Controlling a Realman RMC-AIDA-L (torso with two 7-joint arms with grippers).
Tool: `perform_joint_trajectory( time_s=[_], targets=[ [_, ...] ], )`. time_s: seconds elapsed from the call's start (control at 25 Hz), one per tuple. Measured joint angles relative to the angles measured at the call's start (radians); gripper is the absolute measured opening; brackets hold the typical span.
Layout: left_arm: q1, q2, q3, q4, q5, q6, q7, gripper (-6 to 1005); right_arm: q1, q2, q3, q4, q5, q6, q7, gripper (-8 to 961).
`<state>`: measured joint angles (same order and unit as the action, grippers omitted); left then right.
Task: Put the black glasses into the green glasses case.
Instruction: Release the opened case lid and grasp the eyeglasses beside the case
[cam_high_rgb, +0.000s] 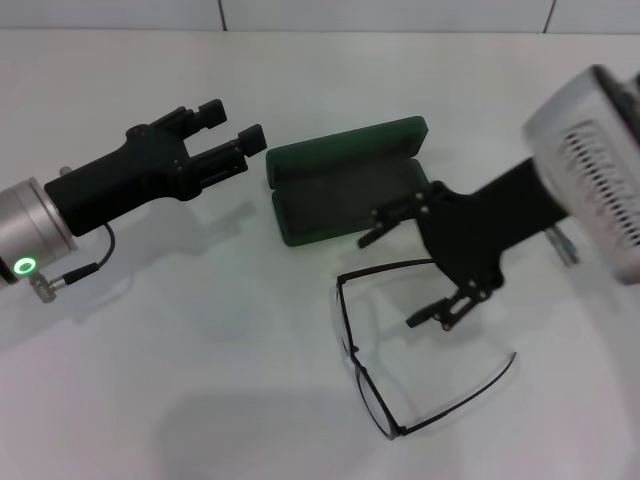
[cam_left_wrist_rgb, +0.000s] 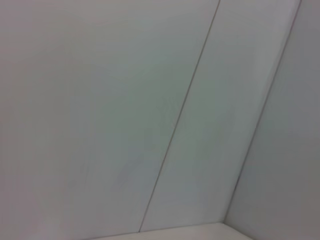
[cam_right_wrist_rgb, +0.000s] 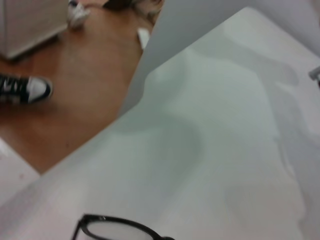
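The black glasses (cam_high_rgb: 352, 352) lie on the white table with both temple arms unfolded, in front of the case. One lens rim also shows in the right wrist view (cam_right_wrist_rgb: 116, 228). The green glasses case (cam_high_rgb: 340, 195) lies open behind them, lid tilted back, nothing inside. My right gripper (cam_high_rgb: 413, 270) is open, hovering over the end of the far temple arm, between the case and the glasses, holding nothing. My left gripper (cam_high_rgb: 232, 124) is open and empty, raised to the left of the case.
The white table (cam_high_rgb: 200, 380) runs under everything. The right wrist view shows the table edge (cam_right_wrist_rgb: 135, 95), with a wooden floor and a shoe (cam_right_wrist_rgb: 25, 89) beyond it. The left wrist view shows only wall panels (cam_left_wrist_rgb: 150, 125).
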<state>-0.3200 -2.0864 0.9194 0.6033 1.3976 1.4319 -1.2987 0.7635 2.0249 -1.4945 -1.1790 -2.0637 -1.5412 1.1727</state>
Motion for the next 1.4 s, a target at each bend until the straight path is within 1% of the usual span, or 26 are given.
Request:
perform_joint_trajectory(
  time_s=[0.08, 0.12, 0.16, 0.28, 0.36, 0.44, 0.72, 0.88, 1.08, 1.32, 1.4],
  targets=[
    [-0.003, 0.001, -0.008, -0.016, -0.003, 0.001, 0.012, 809, 0.026, 0.001, -0.054, -0.011, -0.024, 0.034, 0.000, 875],
    [-0.004, 0.001, -0.016, -0.023, -0.004, 0.001, 0.020, 809, 0.042, 0.001, -0.114, -0.014, -0.046, 0.072, -0.001, 875],
    [-0.004, 0.001, -0.023, -0.029, -0.006, 0.001, 0.027, 809, 0.042, 0.001, -0.114, -0.014, -0.046, 0.072, -0.001, 874],
    [0.001, 0.000, -0.032, -0.037, -0.013, 0.011, 0.033, 808, 0.042, 0.001, -0.241, -0.049, -0.097, 0.176, -0.003, 872],
    [0.003, 0.000, -0.036, -0.037, -0.015, 0.021, 0.035, 808, 0.037, 0.002, -0.296, -0.071, -0.126, 0.225, -0.005, 871],
    [0.003, 0.000, -0.039, -0.038, -0.015, 0.024, 0.040, 808, 0.049, 0.003, -0.354, -0.082, -0.144, 0.254, -0.009, 870],
    [-0.018, 0.001, -0.041, -0.074, -0.046, 0.024, 0.100, 806, 0.079, 0.003, -0.425, -0.082, -0.131, 0.288, -0.047, 863],
    [-0.019, 0.003, -0.041, -0.075, -0.049, 0.024, 0.111, 806, 0.120, 0.003, -0.464, -0.058, -0.119, 0.320, -0.052, 858],
    [-0.022, 0.005, -0.040, -0.073, -0.049, 0.024, 0.112, 805, 0.170, 0.003, -0.519, -0.016, -0.105, 0.327, -0.053, 852],
    [-0.033, 0.009, -0.040, -0.075, -0.048, 0.023, 0.112, 805, 0.189, 0.003, -0.612, 0.013, -0.093, 0.368, -0.073, 845],
    [-0.034, 0.010, -0.040, -0.075, -0.048, 0.023, 0.112, 804, 0.190, 0.003, -0.620, 0.014, -0.092, 0.374, -0.075, 842]
  ],
)
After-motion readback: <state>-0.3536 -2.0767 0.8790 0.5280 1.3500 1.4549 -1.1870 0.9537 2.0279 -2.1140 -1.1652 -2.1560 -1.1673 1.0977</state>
